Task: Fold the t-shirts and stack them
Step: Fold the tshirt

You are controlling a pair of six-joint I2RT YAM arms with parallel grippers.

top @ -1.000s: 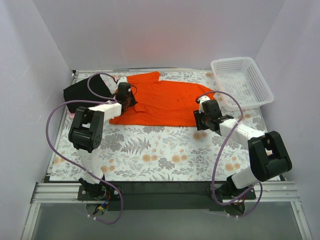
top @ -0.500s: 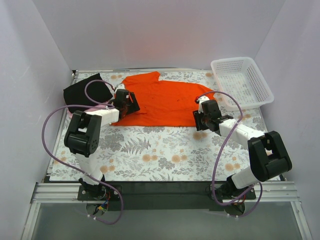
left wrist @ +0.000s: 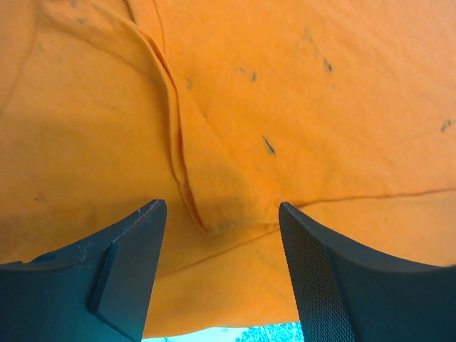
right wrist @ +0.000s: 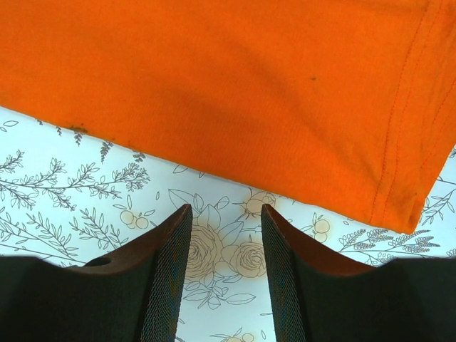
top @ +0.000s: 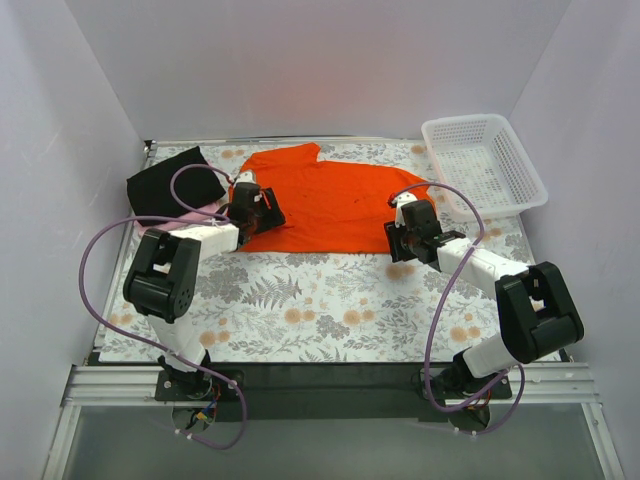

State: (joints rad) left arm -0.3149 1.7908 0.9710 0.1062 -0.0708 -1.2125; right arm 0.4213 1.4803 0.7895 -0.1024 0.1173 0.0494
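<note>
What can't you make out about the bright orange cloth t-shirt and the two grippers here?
- Top view: the left gripper covers part of the bright orange cloth t-shirt's left side.
- Left wrist view: orange cloth fills the frame; whether the fingers touch it is unclear.
- Top view: the folded black cloth t-shirt hides anything beneath.

We see a table (top: 330,300) covered in a pale floral print, filling the middle of the top view. An orange t-shirt (top: 330,205) lies spread flat across its upper centre. A black t-shirt (top: 170,178) sits folded in the upper left corner, and a white mesh basket (top: 490,170) rests at the upper right.
</note>
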